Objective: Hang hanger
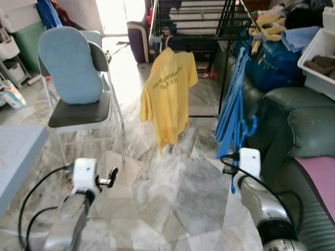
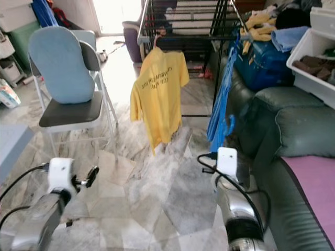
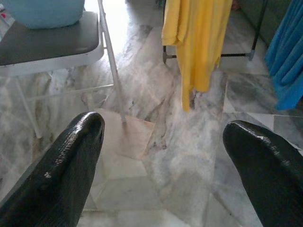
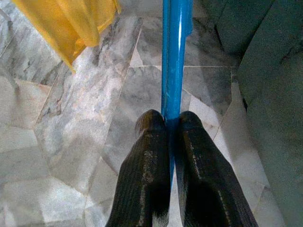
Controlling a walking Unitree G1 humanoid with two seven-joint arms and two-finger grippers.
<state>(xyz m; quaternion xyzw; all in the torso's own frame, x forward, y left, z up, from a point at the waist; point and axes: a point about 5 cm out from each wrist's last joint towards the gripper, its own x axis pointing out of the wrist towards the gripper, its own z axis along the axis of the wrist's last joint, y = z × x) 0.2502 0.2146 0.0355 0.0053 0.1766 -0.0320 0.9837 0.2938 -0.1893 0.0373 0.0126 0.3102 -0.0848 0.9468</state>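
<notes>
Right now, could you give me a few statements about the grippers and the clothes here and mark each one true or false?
1. The right gripper is shut on the blue hanger. True.
2. The left gripper is clamped on the yellow T-shirt. False: it is open, holding nothing.
3. The yellow T-shirt hangs from the drying rack. True.
4. The folding chair lies tipped on the floor. False: it stands upright with a light blue cushion on it.

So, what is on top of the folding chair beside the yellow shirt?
A light blue cushion stands on the dark seat of the folding chair and leans against its backrest. The cushion covers most of the backrest, so what is behind it cannot be seen.
</notes>
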